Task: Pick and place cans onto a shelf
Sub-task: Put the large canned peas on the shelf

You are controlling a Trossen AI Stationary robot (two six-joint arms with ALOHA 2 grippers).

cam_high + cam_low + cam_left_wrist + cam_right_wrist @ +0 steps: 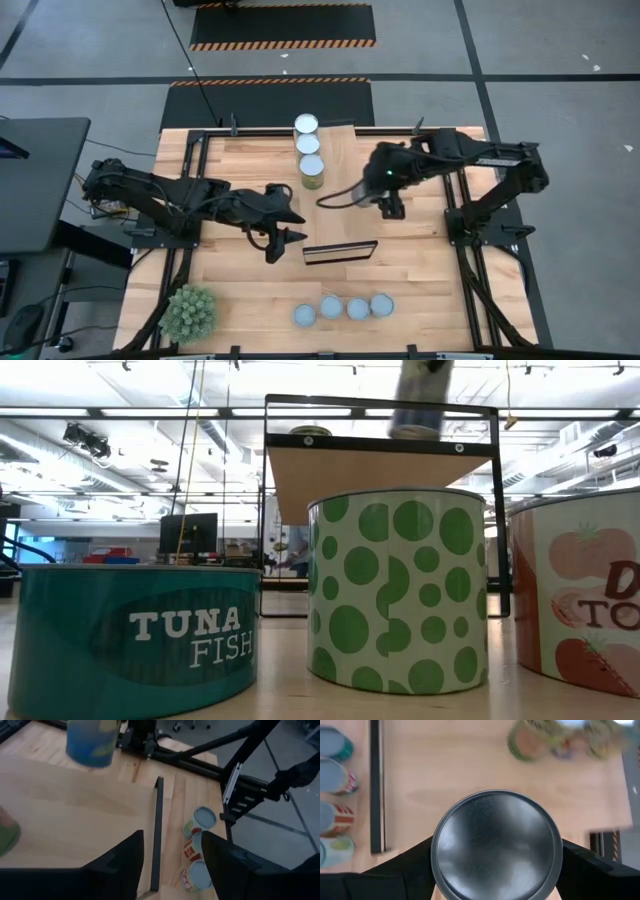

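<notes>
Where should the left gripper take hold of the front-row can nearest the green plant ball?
Probably its curved side wall, from straight above: the leftmost front can stands upright, lid up, a neighbour can close beside it, so fingers go across the row. The left gripper is open; the right gripper holds a carried can.

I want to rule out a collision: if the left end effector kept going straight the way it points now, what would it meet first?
Probably the shelf: the open left end effector points at its near end, with bare tabletop between. Depth is unclear, so it might pass just over the top.
</notes>
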